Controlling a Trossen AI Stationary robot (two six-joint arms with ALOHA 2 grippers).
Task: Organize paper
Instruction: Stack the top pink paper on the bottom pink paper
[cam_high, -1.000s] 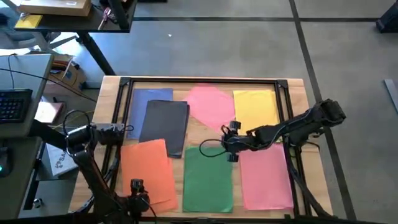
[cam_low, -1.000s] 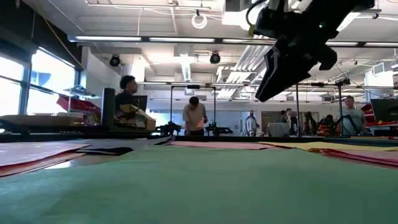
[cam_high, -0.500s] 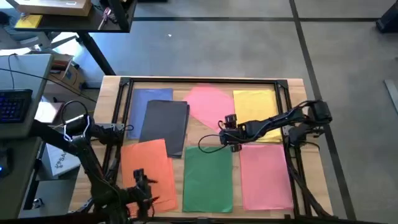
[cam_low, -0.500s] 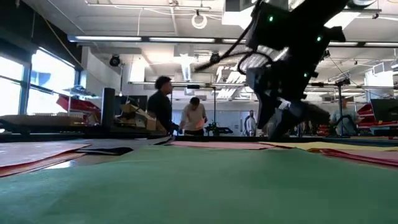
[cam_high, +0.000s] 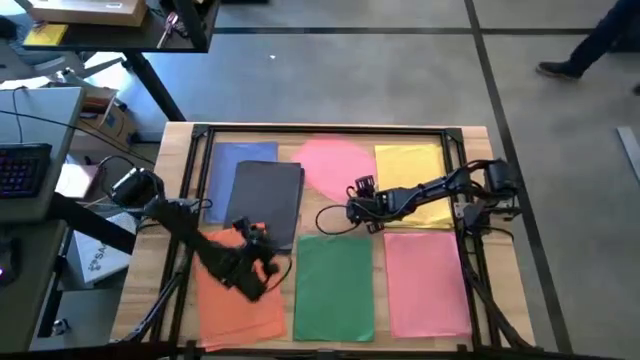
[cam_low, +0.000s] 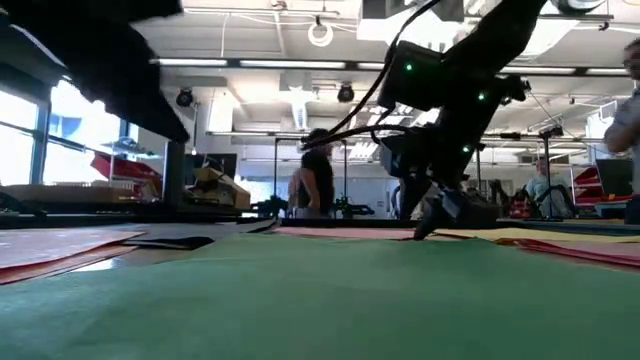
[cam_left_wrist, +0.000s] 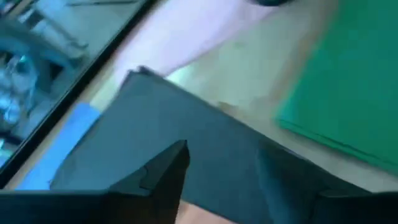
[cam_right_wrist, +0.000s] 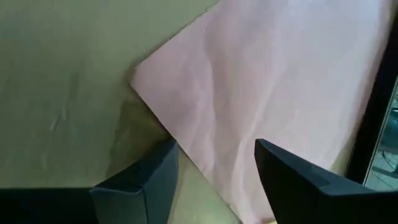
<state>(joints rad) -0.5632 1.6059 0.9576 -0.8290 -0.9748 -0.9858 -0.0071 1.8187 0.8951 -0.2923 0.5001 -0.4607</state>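
The right pincer (cam_high: 358, 205) was held low over the skewed pink sheet (cam_high: 335, 165) at the desk's (cam_high: 480, 140) far middle, its fingers (cam_right_wrist: 292, 171) parted and empty, straddling the sheet's near edge, presumably so the crooked paper could be squared. The left pincer (cam_high: 262, 262) was poised over the orange sheet (cam_high: 235, 290) beside the dark grey sheet (cam_high: 267, 200), likewise parted, nothing gripped.
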